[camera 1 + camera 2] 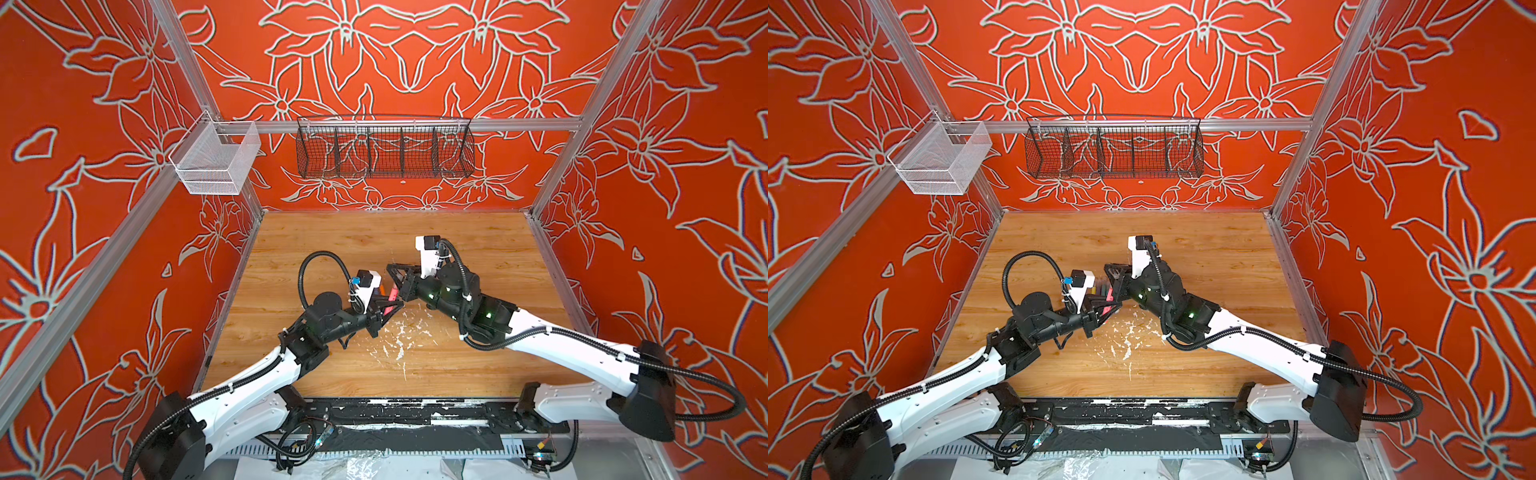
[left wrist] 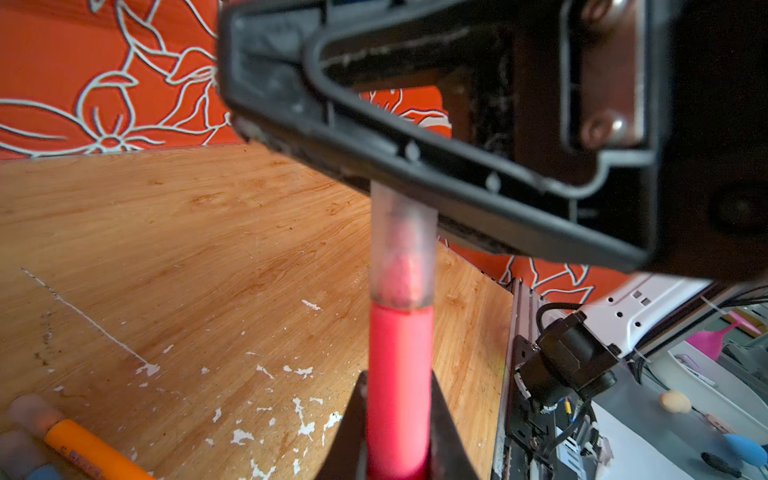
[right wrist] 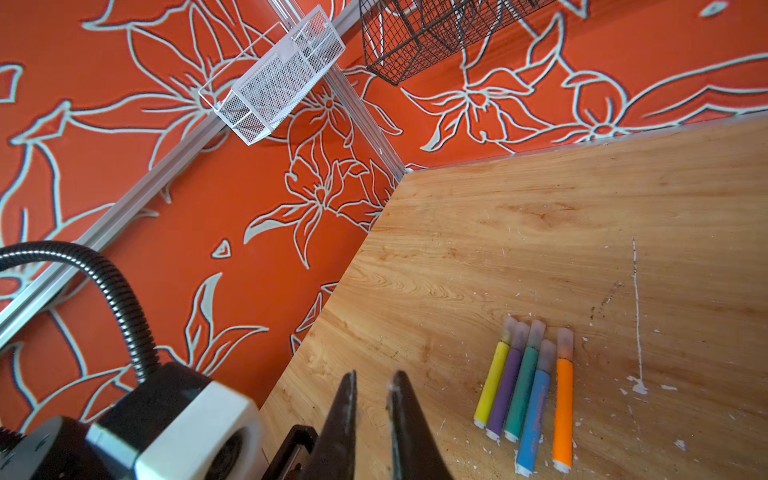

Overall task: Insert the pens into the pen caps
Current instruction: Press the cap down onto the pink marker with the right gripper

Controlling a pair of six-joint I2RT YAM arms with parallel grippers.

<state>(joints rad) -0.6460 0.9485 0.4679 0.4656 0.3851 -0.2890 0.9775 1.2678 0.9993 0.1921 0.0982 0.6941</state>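
It was a robot test cell: aluminium frame (image 1: 519, 124), orange patterned walls (image 1: 685, 208), wooden table (image 1: 374, 241) and two robot arms (image 1: 249, 382).

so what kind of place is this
Most likely a robot test cell, not a workshop: a wooden tabletop boxed in by aluminium rails and patterned orange walls, a left arm and right arm based at its front edge, and a black wire basket hung on the back rail.

Bright even light; soft shadows; wrist views bowed at edges; pink pen (image 2: 398, 374), cap (image 2: 403, 245) blurred.
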